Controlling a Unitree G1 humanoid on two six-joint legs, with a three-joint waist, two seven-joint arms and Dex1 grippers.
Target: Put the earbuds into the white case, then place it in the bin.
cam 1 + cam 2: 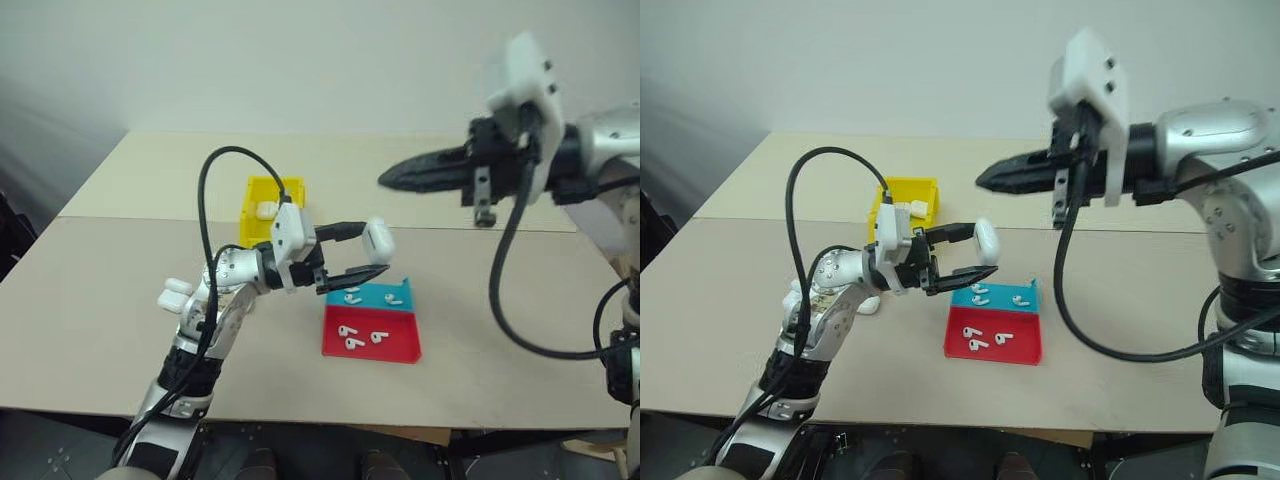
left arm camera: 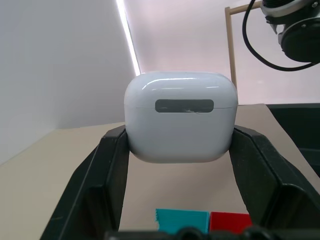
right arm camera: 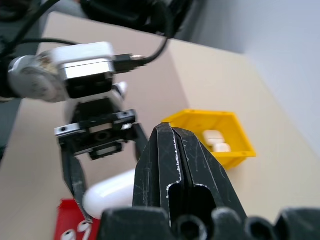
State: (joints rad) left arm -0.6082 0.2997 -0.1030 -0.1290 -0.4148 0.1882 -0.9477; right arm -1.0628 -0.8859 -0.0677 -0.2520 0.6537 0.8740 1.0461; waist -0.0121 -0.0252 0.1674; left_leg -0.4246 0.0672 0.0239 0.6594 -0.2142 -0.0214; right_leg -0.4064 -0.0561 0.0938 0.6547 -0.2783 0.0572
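Near the centre of the head view, the left gripper [image 1: 368, 256] had its two black fingers clamped on the white case [image 1: 379, 239], lid closed, held in the air just above the red-and-blue tray [image 1: 398, 347]. Five or so loose earbuds [image 1: 347, 331] lay in that tray, as far as could be made out. At upper right, the right gripper [image 1: 388, 178] hung empty, fingers pressed together. The yellow bin [image 1: 256, 190] stood behind, with white cases inside.

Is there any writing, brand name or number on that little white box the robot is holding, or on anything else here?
No readable text anywhere.
white case in the left gripper: a blank grey strip, no letters.
yellow bin, red-and-blue tray: plain, unmarked.
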